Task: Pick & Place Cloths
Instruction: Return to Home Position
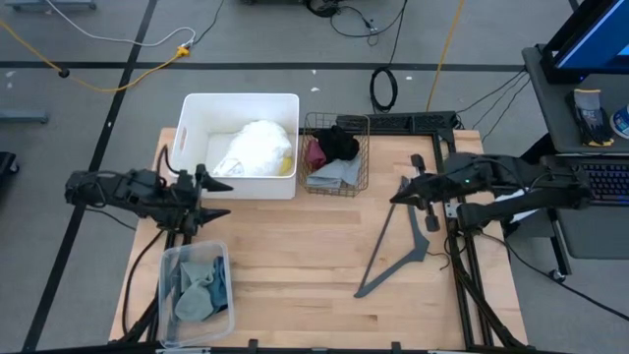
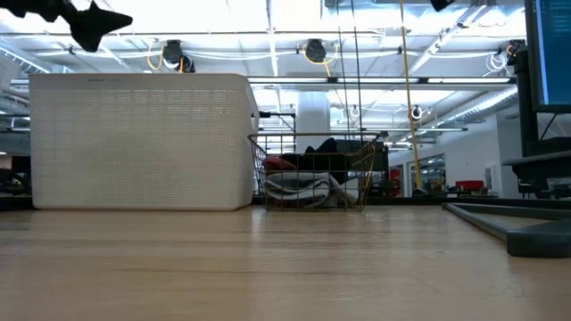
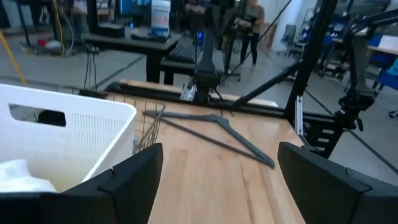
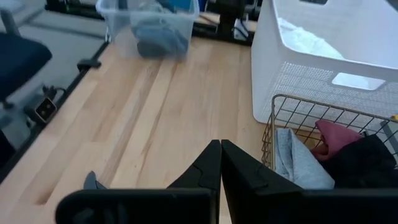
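Wooden table (image 1: 295, 246) bears binned cloths (image 1: 257, 147).

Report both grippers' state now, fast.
Left gripper: jaws open, holding nothing, over the table's left side.
Right gripper: jaws shut, holding nothing, over the right side.

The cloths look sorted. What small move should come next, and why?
Probably just pull both arms back to rest: the cloths all sit in the white bin, wire basket and clear tub, none on the bare table. The left pincer is open and empty, the right pincer shut.
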`<state>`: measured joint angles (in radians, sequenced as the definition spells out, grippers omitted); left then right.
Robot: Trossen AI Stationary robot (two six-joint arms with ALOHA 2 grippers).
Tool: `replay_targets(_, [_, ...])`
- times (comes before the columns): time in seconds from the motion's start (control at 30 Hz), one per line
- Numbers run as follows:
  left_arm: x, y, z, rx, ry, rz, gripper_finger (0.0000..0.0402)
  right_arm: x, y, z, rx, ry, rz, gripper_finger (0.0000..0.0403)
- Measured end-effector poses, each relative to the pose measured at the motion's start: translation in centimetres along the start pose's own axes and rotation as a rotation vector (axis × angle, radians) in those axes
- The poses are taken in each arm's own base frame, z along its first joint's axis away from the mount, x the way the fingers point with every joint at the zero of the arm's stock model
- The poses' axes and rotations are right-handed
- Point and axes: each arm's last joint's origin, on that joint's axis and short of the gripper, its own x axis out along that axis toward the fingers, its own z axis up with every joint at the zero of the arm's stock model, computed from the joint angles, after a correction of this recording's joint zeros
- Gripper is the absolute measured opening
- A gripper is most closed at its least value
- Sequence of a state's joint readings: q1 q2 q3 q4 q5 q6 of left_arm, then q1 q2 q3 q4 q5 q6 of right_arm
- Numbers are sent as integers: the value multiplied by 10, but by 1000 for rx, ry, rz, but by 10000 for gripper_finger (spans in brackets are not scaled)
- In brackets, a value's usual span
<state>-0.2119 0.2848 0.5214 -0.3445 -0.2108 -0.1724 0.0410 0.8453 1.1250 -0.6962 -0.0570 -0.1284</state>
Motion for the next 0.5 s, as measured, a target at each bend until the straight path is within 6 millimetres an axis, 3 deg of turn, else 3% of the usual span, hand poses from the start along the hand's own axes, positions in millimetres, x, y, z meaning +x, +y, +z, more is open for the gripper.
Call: replay_targets(0.5, [-16,10,-37,26,-87,-25,317,-41,9,-50,11,-201,-24,4])
